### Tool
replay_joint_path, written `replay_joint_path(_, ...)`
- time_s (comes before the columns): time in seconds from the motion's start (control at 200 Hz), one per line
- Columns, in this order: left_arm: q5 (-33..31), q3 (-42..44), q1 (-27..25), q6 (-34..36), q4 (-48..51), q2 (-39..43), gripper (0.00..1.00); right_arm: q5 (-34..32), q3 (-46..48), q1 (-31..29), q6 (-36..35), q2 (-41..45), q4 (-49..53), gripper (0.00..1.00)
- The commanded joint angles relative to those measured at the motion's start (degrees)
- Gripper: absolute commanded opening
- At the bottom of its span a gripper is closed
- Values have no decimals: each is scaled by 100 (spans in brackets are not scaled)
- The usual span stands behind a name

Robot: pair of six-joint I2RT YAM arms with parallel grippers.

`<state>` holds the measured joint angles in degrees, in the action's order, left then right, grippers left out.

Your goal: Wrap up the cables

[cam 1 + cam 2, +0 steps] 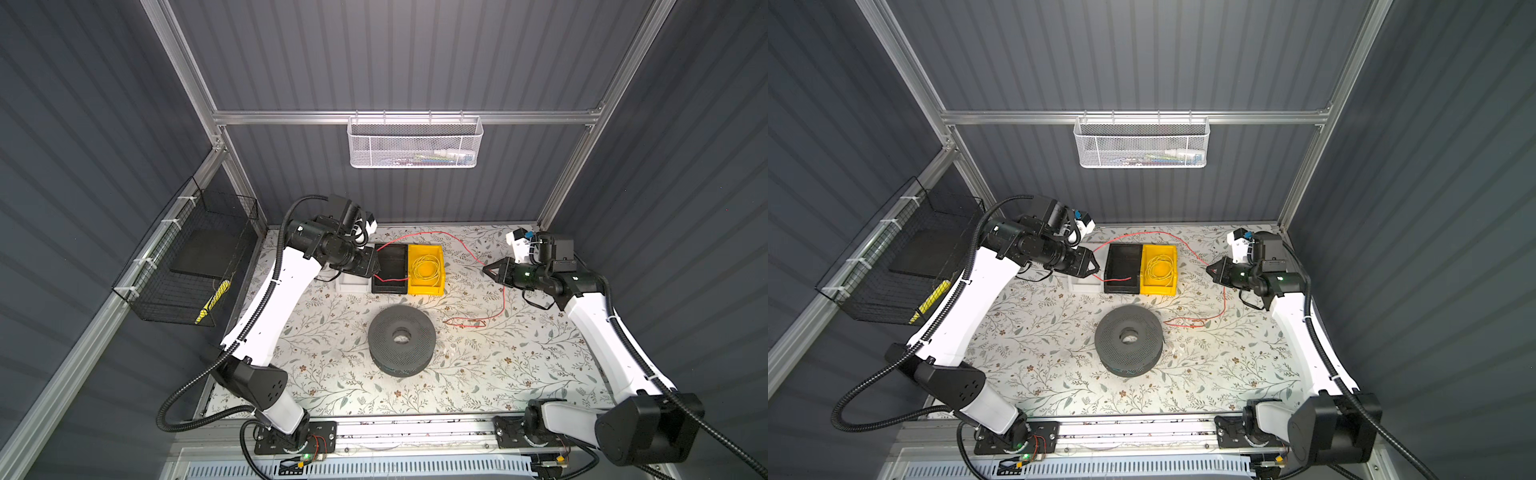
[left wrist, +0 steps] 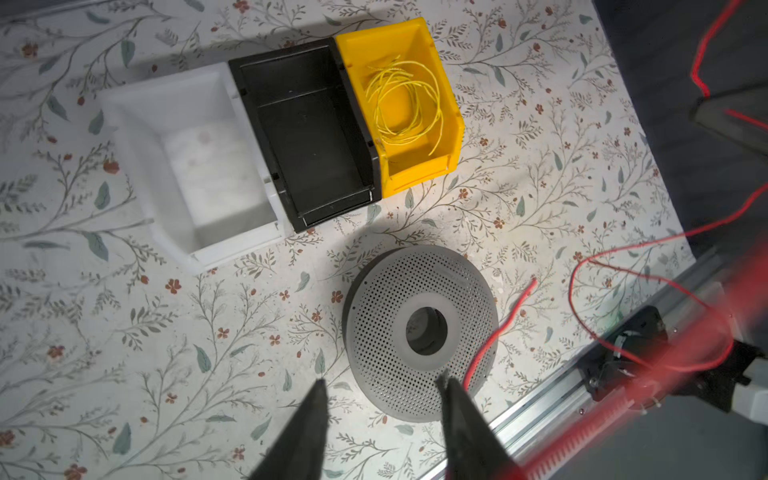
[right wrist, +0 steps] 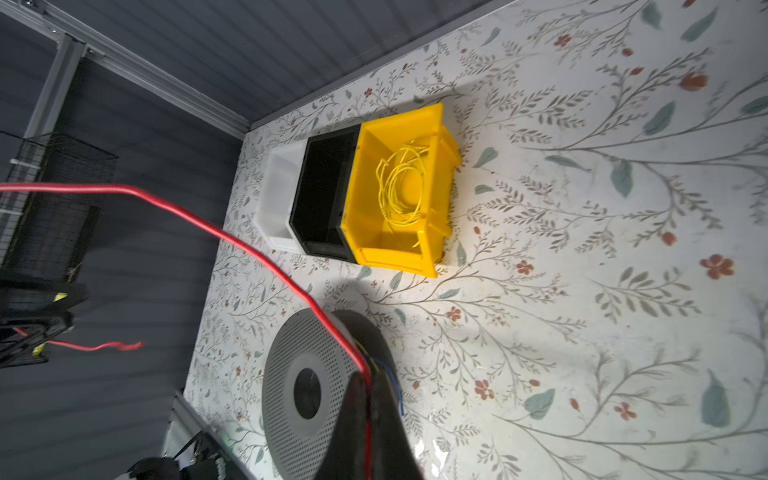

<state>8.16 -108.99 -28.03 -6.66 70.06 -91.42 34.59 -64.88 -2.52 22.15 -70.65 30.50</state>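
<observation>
A long red cable (image 1: 428, 233) arcs in the air from my left gripper (image 1: 376, 266) over the bins to my right gripper (image 1: 486, 269). From there it hangs down to a loose loop above the table (image 1: 465, 322). In the right wrist view my right gripper (image 3: 368, 376) is shut on the red cable (image 3: 220, 230). In the left wrist view my left gripper (image 2: 381, 378) stands open. The red cable's end part (image 2: 515, 309) runs beside one finger, not pinched. A yellow cable (image 1: 426, 268) lies coiled in the yellow bin (image 1: 440, 253).
A black bin (image 1: 390, 270) and a white bin (image 2: 137, 124) stand next to the yellow one. A grey perforated spool (image 1: 401, 334) lies mid-table, a thin blue wire (image 3: 395, 382) at its rim. A black wire basket (image 1: 187, 257) hangs left, a white mesh basket (image 1: 413, 143) at the back.
</observation>
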Motion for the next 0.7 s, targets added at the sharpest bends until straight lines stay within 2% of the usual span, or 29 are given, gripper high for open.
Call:
replay_joint_path(0.0, -265, 609, 17, -365, -844, 707, 62, 589, 153, 1, 644, 174, -314, 0)
replay_joint_path(0.045, -173, 1010, 17, -555, -1328, 1075, 72, 616, 230, -4, 816, 187, -449, 0)
replay_joint_path(0.065, -137, 1177, 17, -643, -1522, 1228, 74, 645, 284, 3, 909, 172, -550, 0)
replay_joint_path(0.165, 132, 1984, 17, -1308, -2352, 1953, 75, 668, 511, -2, 1346, 192, -1052, 0)
replay_joint_path(0.29, 424, 3345, -7, -2935, -3786, 2799, 75, 389, 762, -44, 1700, 303, -1446, 0)
replay_joint_path(0.35, 402, 3857, -108, -3663, -4456, 3078, 72, 201, 820, -85, 1772, 339, -1533, 0)
replay_joint_path(0.395, 149, 4006, -382, -3970, -4652, 3151, 72, 97, 894, -116, 1868, 361, -1626, 0)
replay_joint_path(0.47, -579, 3757, -978, -3938, -4344, 2993, 71, 13, 1002, -171, 2049, 365, -1849, 0)
replay_joint_path(0.585, -1142, 3234, -1793, -3636, -4126, 2609, 73, -217, 1057, -280, 2145, 291, -2000, 0)
replay_joint_path(0.695, -2090, 3070, -2626, -3483, -4058, 2321, 73, -184, 1163, -296, 2387, 211, -2345, 0)
